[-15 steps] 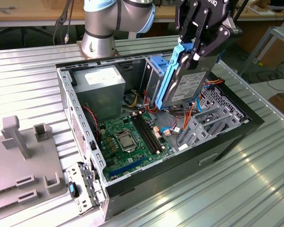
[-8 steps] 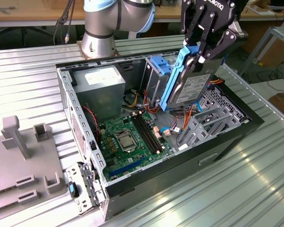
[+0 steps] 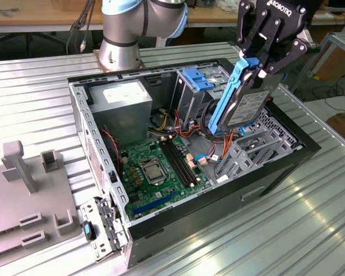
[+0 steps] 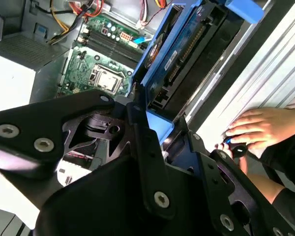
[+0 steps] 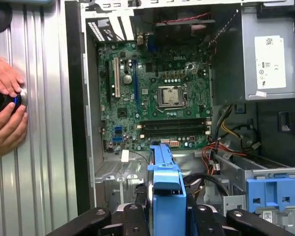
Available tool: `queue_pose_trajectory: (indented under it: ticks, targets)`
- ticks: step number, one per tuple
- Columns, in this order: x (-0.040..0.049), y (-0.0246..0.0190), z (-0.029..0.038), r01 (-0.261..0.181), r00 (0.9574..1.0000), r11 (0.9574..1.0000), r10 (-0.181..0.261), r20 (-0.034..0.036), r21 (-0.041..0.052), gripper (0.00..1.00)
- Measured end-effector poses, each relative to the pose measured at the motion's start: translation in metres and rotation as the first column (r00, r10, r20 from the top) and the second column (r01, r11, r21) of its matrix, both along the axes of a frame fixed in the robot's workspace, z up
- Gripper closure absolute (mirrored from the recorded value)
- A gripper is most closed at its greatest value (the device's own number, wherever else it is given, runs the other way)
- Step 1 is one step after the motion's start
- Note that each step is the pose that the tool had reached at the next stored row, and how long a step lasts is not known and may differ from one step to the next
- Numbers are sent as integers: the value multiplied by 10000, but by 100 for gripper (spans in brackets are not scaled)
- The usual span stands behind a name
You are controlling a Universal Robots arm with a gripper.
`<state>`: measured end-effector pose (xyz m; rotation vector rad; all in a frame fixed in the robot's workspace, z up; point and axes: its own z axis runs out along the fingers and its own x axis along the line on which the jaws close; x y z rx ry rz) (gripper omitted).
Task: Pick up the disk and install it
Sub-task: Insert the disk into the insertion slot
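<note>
Disk (image 3: pixel 248 106): held steeply tilted over the open computer case (image 3: pixel 218 214), towards the exterior view's right. Its blue rail (image 3: pixel 226 99) is turned toward the case's middle.
Lower end of disk: held above the case rim, just beside the drive cage (image 3: pixel 196 86); whether anything is touched there cannot be told.
Gripper (image 3: pixel 259 64): closed on the disk's upper end, with the blue rail clamped between the black fingers (image 4: pixel 136 114).
Case interior: a green motherboard (image 3: pixel 156 167) is seen lying on the floor of the case, below the disk. A grey power-supply box (image 3: pixel 123 104) is set in the far corner, with red and yellow cables (image 3: pixel 184 131) bunched between it and the cage.
Table (image 3: pixel 287 230): ribbed metal, on which the case is laid on its side.
Person's hands (image 5: pixel 5 115): rested on the table beside the case and closed around a small dark object.
Grey fixture (image 3: pixel 23 195): placed at the exterior view's left, well apart from the disk.
</note>
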<state>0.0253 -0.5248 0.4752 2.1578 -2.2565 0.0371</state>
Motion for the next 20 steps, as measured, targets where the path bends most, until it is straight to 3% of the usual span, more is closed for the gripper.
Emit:
queue_pose_trajectory:
  ticks: [10, 20]
  targets:
    - [279, -194, -25, 0, 10000, 10000, 0, 0, -1, 63]
    - [433, -219, -79, 126, 9999, 9999, -126, -1, -5, 63]
